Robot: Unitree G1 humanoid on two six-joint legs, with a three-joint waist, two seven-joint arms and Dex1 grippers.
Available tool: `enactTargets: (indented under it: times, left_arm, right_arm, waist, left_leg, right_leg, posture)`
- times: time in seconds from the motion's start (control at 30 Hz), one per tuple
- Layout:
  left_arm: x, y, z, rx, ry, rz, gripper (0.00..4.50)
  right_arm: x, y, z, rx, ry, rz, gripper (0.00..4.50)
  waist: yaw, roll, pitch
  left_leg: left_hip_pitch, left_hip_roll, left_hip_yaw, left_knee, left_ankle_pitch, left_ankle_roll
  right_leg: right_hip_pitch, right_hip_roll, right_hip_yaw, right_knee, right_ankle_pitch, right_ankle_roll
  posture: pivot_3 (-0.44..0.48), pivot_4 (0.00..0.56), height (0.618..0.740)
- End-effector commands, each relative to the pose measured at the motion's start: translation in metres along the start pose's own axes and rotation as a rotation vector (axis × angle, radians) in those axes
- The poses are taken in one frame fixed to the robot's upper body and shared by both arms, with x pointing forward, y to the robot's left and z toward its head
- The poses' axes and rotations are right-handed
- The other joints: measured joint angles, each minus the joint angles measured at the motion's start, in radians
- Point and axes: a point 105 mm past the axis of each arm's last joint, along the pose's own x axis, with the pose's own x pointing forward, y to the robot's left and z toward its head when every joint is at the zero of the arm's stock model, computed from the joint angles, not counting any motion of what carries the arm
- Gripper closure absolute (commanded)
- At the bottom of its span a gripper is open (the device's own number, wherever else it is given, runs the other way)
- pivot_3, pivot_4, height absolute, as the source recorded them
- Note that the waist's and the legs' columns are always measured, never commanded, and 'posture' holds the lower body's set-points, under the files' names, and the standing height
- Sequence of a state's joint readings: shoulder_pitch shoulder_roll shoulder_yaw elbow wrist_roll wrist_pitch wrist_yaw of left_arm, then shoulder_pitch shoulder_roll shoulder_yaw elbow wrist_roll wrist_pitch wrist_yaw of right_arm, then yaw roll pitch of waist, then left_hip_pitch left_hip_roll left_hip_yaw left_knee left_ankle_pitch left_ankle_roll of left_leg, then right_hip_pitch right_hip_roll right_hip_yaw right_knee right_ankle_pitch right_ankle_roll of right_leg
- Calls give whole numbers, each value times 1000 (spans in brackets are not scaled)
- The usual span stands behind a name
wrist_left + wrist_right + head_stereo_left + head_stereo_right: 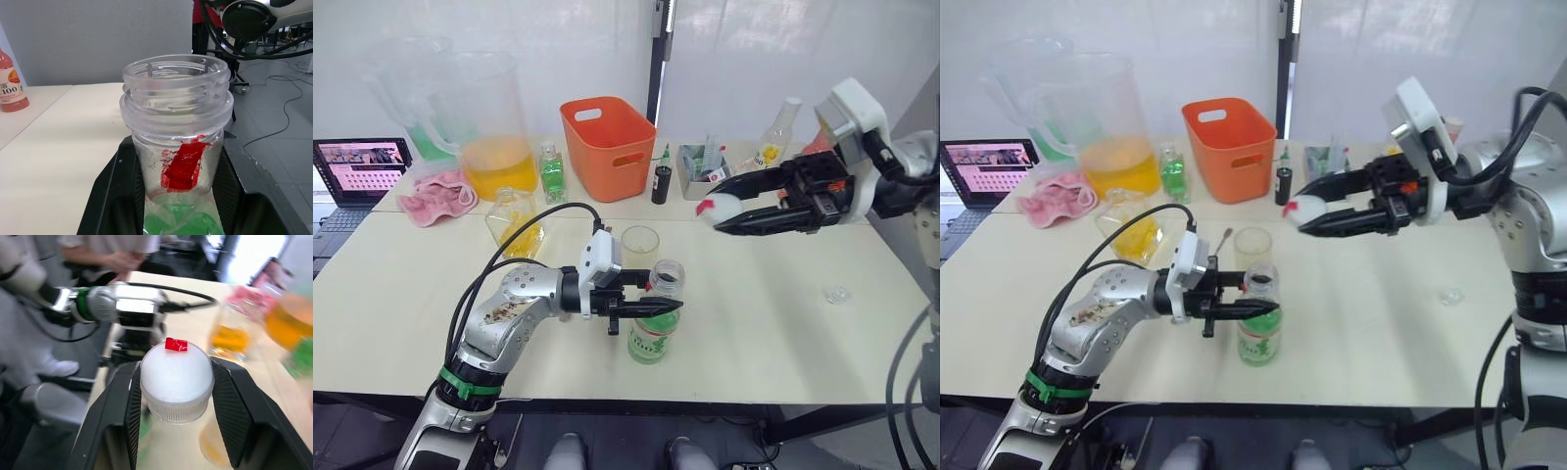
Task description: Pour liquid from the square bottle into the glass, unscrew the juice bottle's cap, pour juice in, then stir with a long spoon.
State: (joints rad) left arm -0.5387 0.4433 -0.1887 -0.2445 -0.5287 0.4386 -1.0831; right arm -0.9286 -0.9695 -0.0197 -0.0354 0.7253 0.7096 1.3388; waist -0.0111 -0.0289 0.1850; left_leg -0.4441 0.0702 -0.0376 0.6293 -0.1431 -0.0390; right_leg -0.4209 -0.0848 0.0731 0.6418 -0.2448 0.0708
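- Left hand is clamped around the neck of the open juice bottle standing on the tabletop.
- Right hand grips the cap, raised well apart from the bottle's mouth.

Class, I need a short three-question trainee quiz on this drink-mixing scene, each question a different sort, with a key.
1. True or false: the cap is on the juice bottle.
2. The left gripper is shut on: A) the glass B) the juice bottle's neck C) the orange basket.
3. Fill in: the right gripper holds the ____.

Key: 1 false; 2 B; 3 cap.
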Motion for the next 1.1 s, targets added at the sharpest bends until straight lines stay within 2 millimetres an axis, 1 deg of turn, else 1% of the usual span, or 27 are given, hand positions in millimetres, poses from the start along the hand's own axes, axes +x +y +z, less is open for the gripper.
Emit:
enactTargets:
  times: [0.03, 0.1, 0.13, 0.23, 0.3, 0.37, 0.4, 0.43, 0.5, 0.6, 0.67, 0.83, 1.0, 1.1]
  left_arm:
    - [1, 2, -7, -2, 28, 8, 3171]
    - [2, 2, -7, -3, 25, 4, 3171]
    - [2, 3, -7, -3, 25, 3, 3171]
    - [3, 3, -7, -1, 22, 0, 3171]
    - [3, 3, -7, -2, 21, -1, 3171]
    - [3, 4, -7, -2, 21, -2, 3171]
    - [3, 4, -8, -3, 22, -1, 3171]
    - [4, 4, -8, -3, 22, 0, 3171]
    - [4, 4, -8, -3, 22, 0, 3171]
    - [3, 5, -8, -1, 23, 10, 3171]
    - [2, 6, -8, -1, 25, 15, 3171]
    - [1, 7, -7, 2, 26, 23, 3171]
    - [1, 7, -6, 1, 25, 26, 3171]
    - [0, 7, -6, 1, 26, 27, 3171]
  right_arm:
    - [-22, -18, -9, 62, 23, -267, 2900]
    - [-40, -34, -34, 165, 46, -492, 2900]
    - [-44, -38, -41, 186, 50, -552, 2900]
    - [-71, -53, -81, 240, 114, -862, 2900]
    - [-86, -57, -102, 276, 122, -1012, 2900]
    - [-93, -58, -113, 282, 120, -1094, 2900]
    - [-96, -58, -125, 298, 148, -1134, 2900]
    - [-98, -57, -133, 309, 169, -1157, 2900]
    - [-99, -57, -141, 318, 191, -1180, 2900]
    - [-108, -57, -169, 376, 213, -1288, 2900]
    - [-109, -54, -188, 401, 259, -1319, 2900]
    - [-109, -50, -219, 465, 305, -1363, 2900]
    - [-104, -48, -234, 504, 315, -1365, 2900]
    - [-100, -46, -238, 548, 278, -1352, 2900]
  waist:
    - [-1, 1, 0]
    - [3, 0, 0]
    - [4, 0, 0]
    - [4, 1, 0]
    - [6, 1, 0]
    - [4, 1, 0]
    - [3, 1, 0]
    - [3, 2, -1]
    - [3, 2, -1]
    - [0, 2, -1]
    - [2, 2, -1]
    - [-2, 2, -1]
    - [-2, 2, -1]
    - [-2, 2, -1]
  left_leg:
    - [0, 0, 0, 0, 0, 0]
    - [0, 0, 0, 0, 0, 0]
    - [0, 0, 0, 1, 0, 0]
    - [-1, 0, 0, 1, 0, 0]
    - [-1, 0, 0, 1, 0, 0]
    - [-1, -1, 0, 2, 0, 0]
    - [-1, -1, 0, 1, 0, 0]
    - [-1, -1, 0, 2, 0, 0]
    - [-1, -1, 0, 1, 0, 0]
    - [-1, -1, 0, 2, 0, 0]
    - [-1, -1, 0, 2, 0, 0]
    - [-1, -1, 0, 2, 0, 0]
    - [0, -1, 0, 2, 0, 1]
    - [0, -1, 0, 2, 0, 1]
  right_leg:
    - [0, 0, 0, 0, 0, 0]
    - [0, 0, 0, 0, 0, 1]
    - [0, 0, 0, 0, 0, 1]
    - [0, 0, 1, 0, 2, 3]
    - [0, 0, 1, 0, 3, 6]
    - [0, 0, 1, 0, 3, 6]
    - [0, 0, 1, 0, 4, 6]
    - [0, 0, 1, 0, 4, 6]
    - [0, 0, 1, 0, 4, 6]
    - [1, 0, 1, 0, 4, 6]
    - [1, 0, 1, 0, 3, 6]
    - [1, 0, 2, 0, 4, 6]
    - [2, 0, 2, 0, 4, 6]
    - [2, 0, 2, 0, 4, 7]
  posture:
    - [0, 150, 703]
    - [0, 150, 703]
    - [0, 150, 703]
    - [0, 150, 703]
    - [0, 150, 703]
    - [0, 150, 703]
    - [0, 150, 703]
    - [0, 150, 703]
    - [0, 150, 703]
    - [0, 150, 703]
    - [0, 150, 703]
    - [0, 150, 703]
    - [0, 150, 703]
    - [0, 150, 703]
